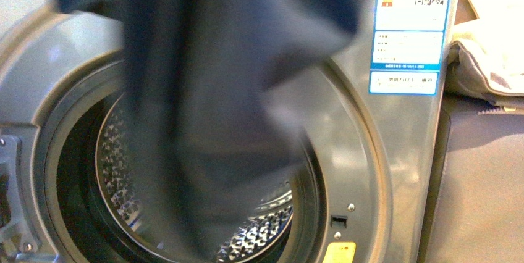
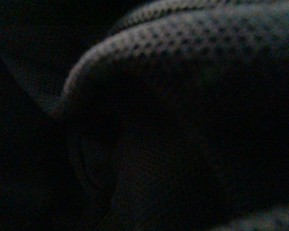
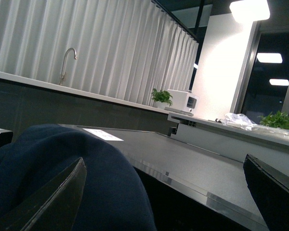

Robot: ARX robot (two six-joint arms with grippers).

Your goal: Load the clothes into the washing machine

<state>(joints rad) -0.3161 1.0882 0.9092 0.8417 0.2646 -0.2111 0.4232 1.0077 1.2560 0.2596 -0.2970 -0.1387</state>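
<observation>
The dark navy clothes point(image 1: 210, 90) hang blurred in front of the silver-grey washing machine point(image 1: 395, 152), draped down over its open porthole and perforated drum point(image 1: 259, 235). No gripper shows in the front view. The left wrist view is filled by the textured knit of the clothes point(image 2: 192, 62), very dark lower down; my left gripper is shut on them but hidden. In the right wrist view my right gripper point(image 3: 166, 192) is open and empty, one finger point(image 3: 53, 202) lying against a bulge of the navy clothes point(image 3: 86, 168), the other finger point(image 3: 274, 187) far apart.
A beige fabric pile point(image 1: 488, 41) lies to the right of the machine on a dark surface point(image 1: 482, 176). The blue-white energy label point(image 1: 411, 25) and a yellow sticker point(image 1: 340, 254) are on the machine front. The right wrist view shows a grey worktop point(image 3: 192, 163), tap point(image 3: 67, 60) and plants.
</observation>
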